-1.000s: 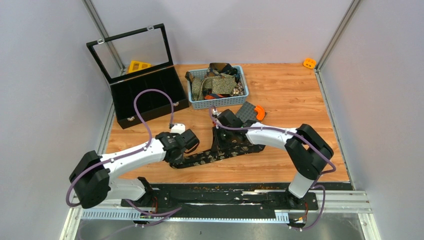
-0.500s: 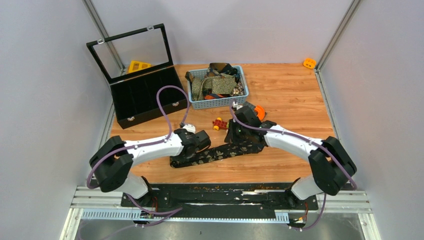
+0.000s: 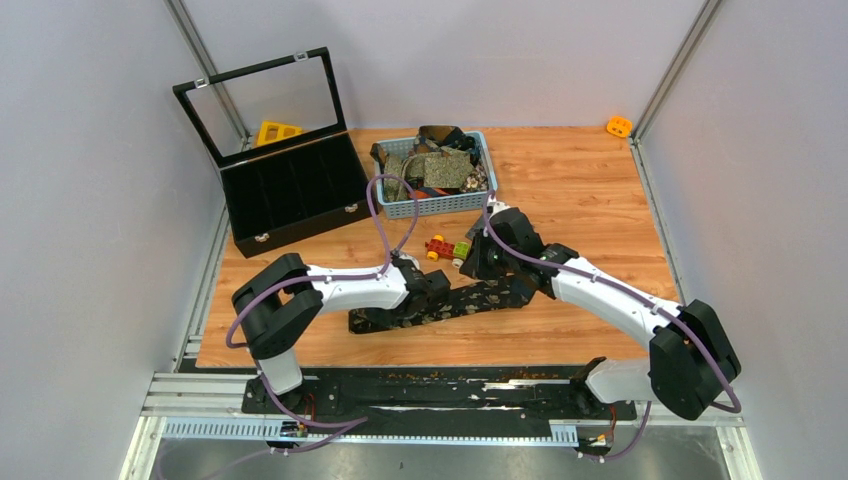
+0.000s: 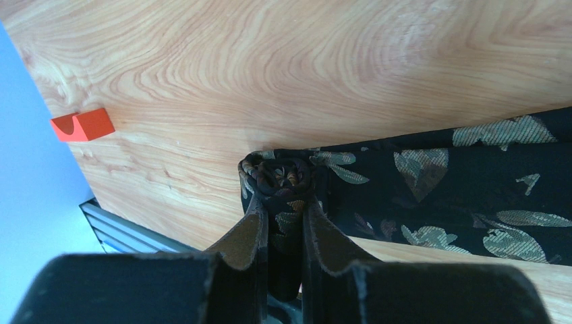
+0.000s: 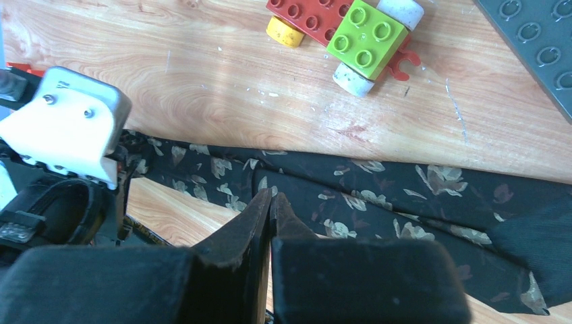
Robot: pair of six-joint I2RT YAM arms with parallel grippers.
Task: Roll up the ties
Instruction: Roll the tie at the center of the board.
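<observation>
One black tie (image 3: 482, 297) lies flat in front of the basket (image 3: 430, 209). Left gripper (image 4: 284, 202) pinches its small started roll; right gripper (image 5: 270, 202), closed and empty, hovers above. Next: wind roll along cloth.

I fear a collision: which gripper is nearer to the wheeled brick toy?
Right. The right gripper is shut over the tie, near the wheeled brick toy; the left gripper clamps the tie's rolled end, farther off.
</observation>
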